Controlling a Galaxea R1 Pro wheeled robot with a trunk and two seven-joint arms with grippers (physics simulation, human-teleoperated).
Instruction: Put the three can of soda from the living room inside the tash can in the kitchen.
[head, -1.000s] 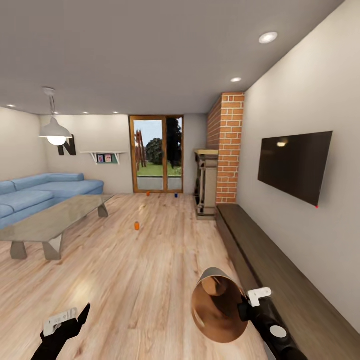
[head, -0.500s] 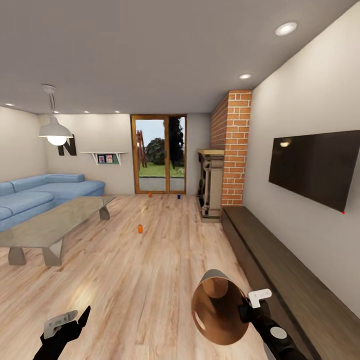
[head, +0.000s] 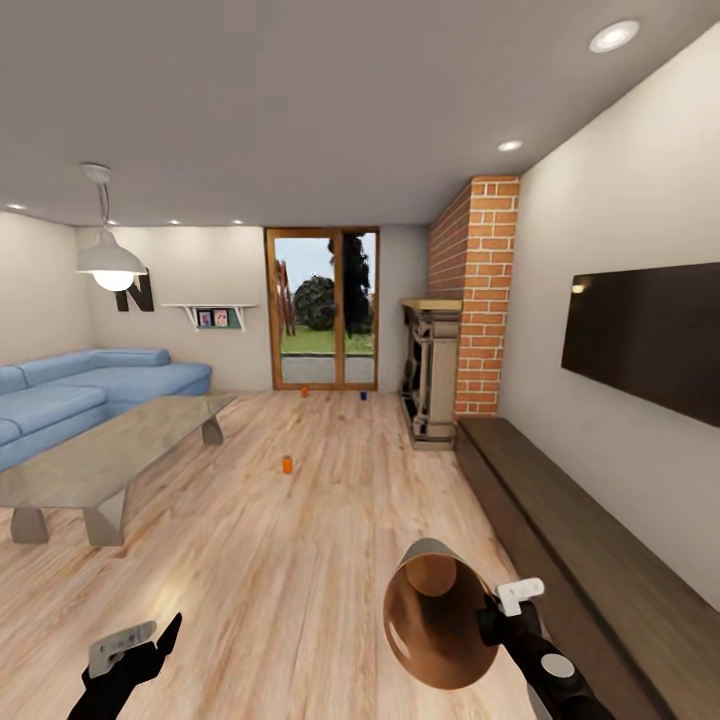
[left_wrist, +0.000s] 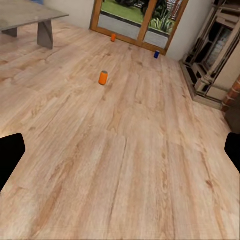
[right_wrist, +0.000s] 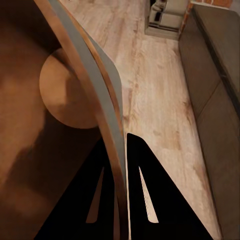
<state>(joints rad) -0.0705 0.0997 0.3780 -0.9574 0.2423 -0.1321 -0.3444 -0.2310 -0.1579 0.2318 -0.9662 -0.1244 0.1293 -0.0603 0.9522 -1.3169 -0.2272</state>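
Note:
Three soda cans stand on the living room's wood floor. The nearest orange can is in mid-floor. A second orange can and the blue can stand by the glass doors. My right gripper is shut on the rim of the trash can, which is tilted with its tan inside facing me. My left gripper is low at the left, open and empty, its fingers wide apart.
A glass coffee table and a blue sofa stand at the left. A long dark bench runs along the right wall under the TV. The fireplace and brick chimney are beyond it.
The whole view has shifted: the camera has moved forward and turned a little, so the cans and doors sit slightly further right. Both arms keep their places in the picture.

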